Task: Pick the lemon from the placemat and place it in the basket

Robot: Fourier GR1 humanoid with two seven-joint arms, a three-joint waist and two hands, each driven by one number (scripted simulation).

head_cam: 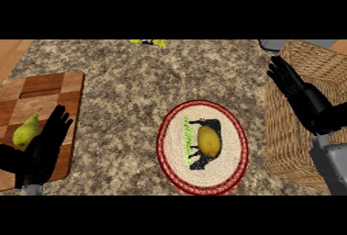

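A yellow lemon lies in the middle of a round, red-rimmed placemat printed with a black animal. The wicker basket stands at the right edge of the counter. My right hand is open, fingers straight, raised over the basket's left side and well to the right of the lemon. At the lower left, my left hand rests open with its fingers up, over the cutting board and far from the lemon.
A checkered wooden cutting board lies at the left with a green pear on it, partly behind my left hand. Small yellow-green objects sit at the counter's far edge. A grey object shows behind the basket.
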